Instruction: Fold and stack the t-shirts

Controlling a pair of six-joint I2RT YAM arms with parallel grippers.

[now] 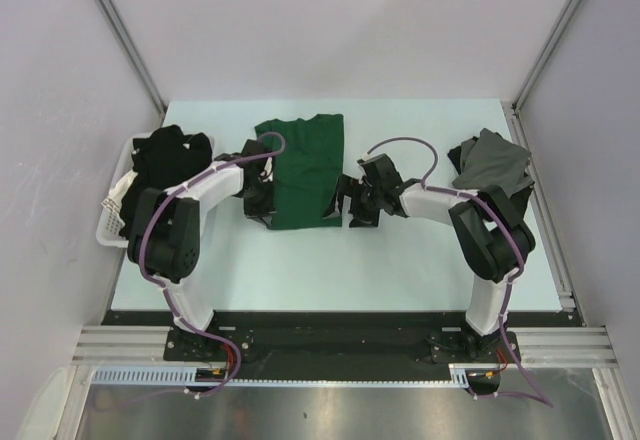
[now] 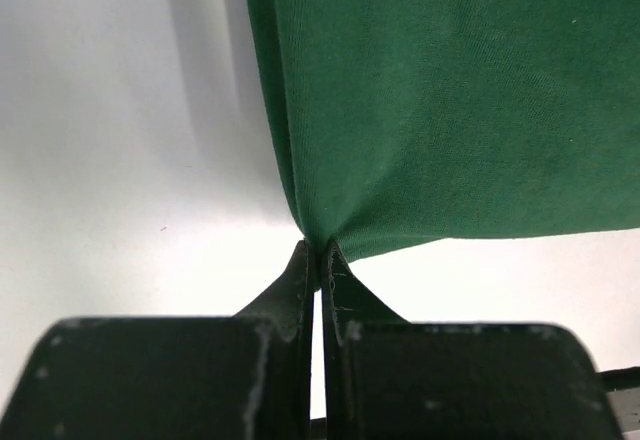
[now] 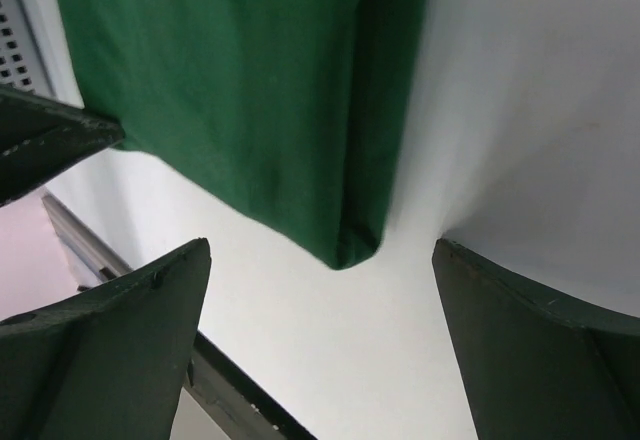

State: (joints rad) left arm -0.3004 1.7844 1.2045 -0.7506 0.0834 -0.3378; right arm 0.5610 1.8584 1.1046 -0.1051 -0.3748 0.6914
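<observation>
Currently on record, item by item.

1. Dark green t-shirt [image 1: 300,170]: lies left of centre on the pale table [image 1: 400,260], folded into a long strip that runs from the far side toward the arms. The far end lies flat. At the near end, the left corner is drawn up into a pinched point. In the right wrist view the near right corner shows a doubled, folded edge resting on the table.

2. Left gripper [image 1: 258,205]: at the strip's near left corner. In the left wrist view its fingers [image 2: 300,280] are pressed together, with a small tuck of green cloth clamped between the tips. The fabric fans out from that point.

3. Right gripper [image 1: 350,210]: just beside the strip's near right corner. Its fingers [image 3: 130,330] stand wide apart and hold nothing. In the right wrist view the shirt corner lies in the gap between them, touching neither.

4. Grey t-shirt [image 1: 490,165]: a loose, crumpled heap at the far right of the table, well apart from the green one.

5. Black t-shirts [image 1: 170,155]: bundled together and spilling over the top of the white slatted basket [image 1: 110,208] at the table's left edge. How many there are cannot be told.
</observation>
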